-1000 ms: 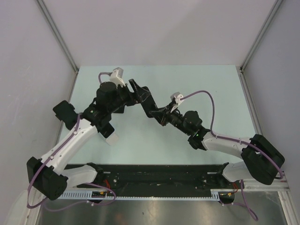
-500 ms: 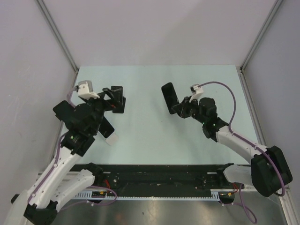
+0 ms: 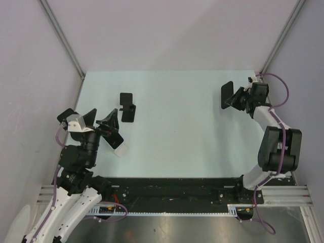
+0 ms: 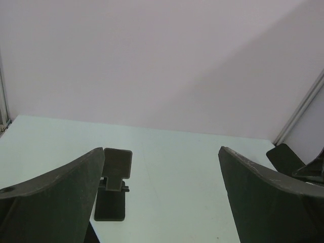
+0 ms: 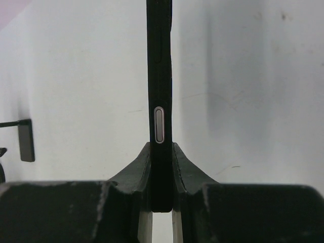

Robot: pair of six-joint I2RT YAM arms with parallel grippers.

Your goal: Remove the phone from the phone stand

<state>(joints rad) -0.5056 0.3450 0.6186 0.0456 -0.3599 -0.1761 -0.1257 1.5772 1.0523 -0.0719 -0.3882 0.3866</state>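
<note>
The black phone stand [image 3: 127, 107] stands empty on the pale table at the left-middle; it also shows in the left wrist view [image 4: 113, 183]. My right gripper [image 3: 238, 98] is shut on the black phone [image 3: 227, 94], held on edge at the far right of the table. In the right wrist view the phone [image 5: 160, 91] is clamped edge-on between my fingers [image 5: 132, 172], its silver side button showing. My left gripper [image 3: 104, 124] is open and empty at the left edge, apart from the stand; its wide jaws frame the left wrist view.
A small white block [image 3: 120, 149] lies on the table near my left gripper. Metal frame posts [image 3: 276, 43] and grey walls close in the table at the back and sides. The black rail [image 3: 172, 190] runs along the near edge.
My right arm has carried the phone from the table's middle to the far right. My left arm has pulled back to the left edge, leaving the stand empty on the table.
</note>
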